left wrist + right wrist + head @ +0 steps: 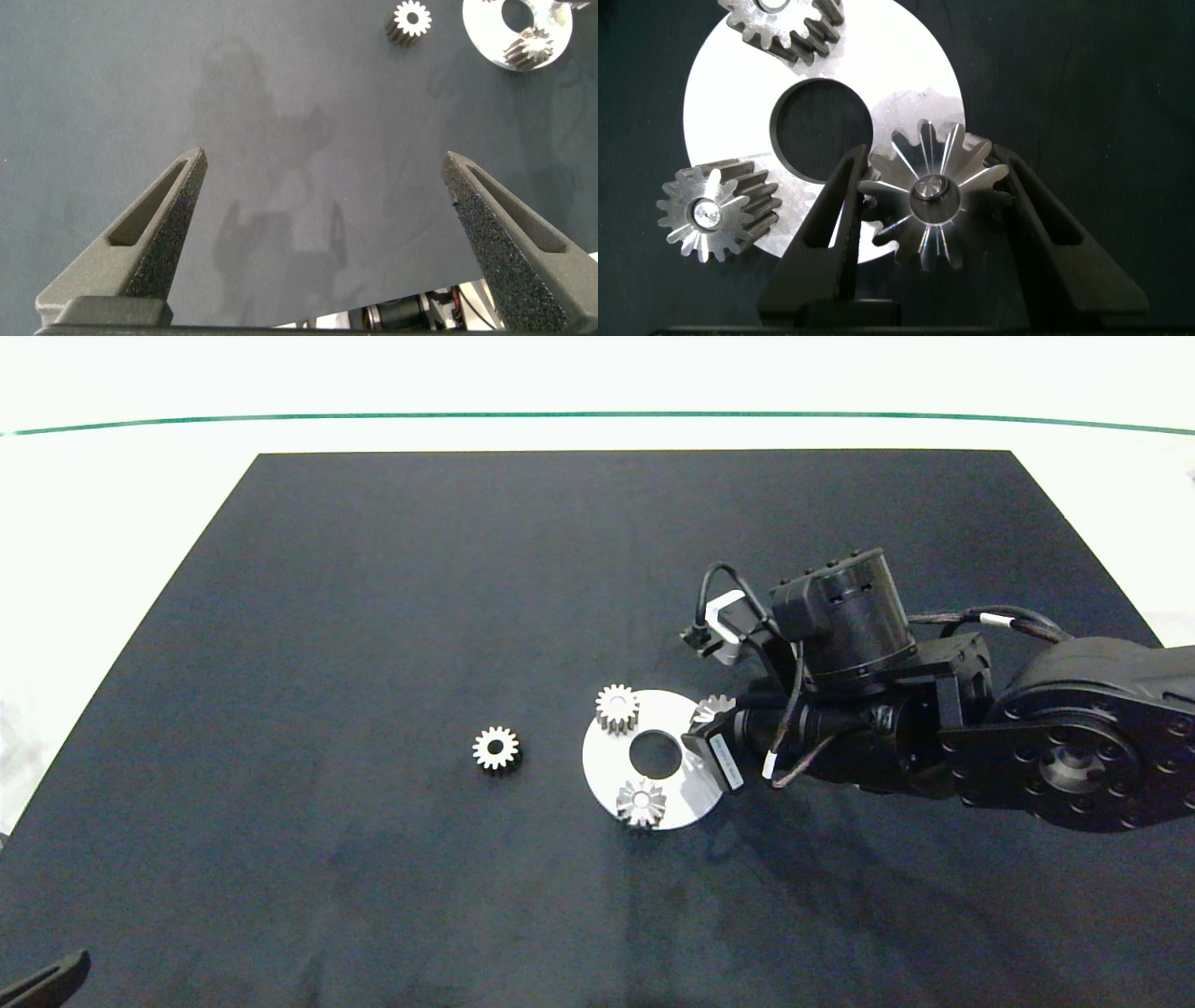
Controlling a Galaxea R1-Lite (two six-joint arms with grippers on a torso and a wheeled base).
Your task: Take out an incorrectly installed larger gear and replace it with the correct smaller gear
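A polished silver disc [686, 798] with a round centre hole lies right of centre on the matte black mat [373, 644], carrying toothed metal gears near its rim. The larger gear [929, 196], with long pointed teeth, sits at the disc's right edge, clamped between the textured grey fingers of the right gripper [929, 210]. The smaller gear [495, 748], blunt-toothed and wide-bored, lies alone left of the disc amid bare mat. The left gripper [327, 201], spread wide and holding nothing, hovers at the lower-left corner.
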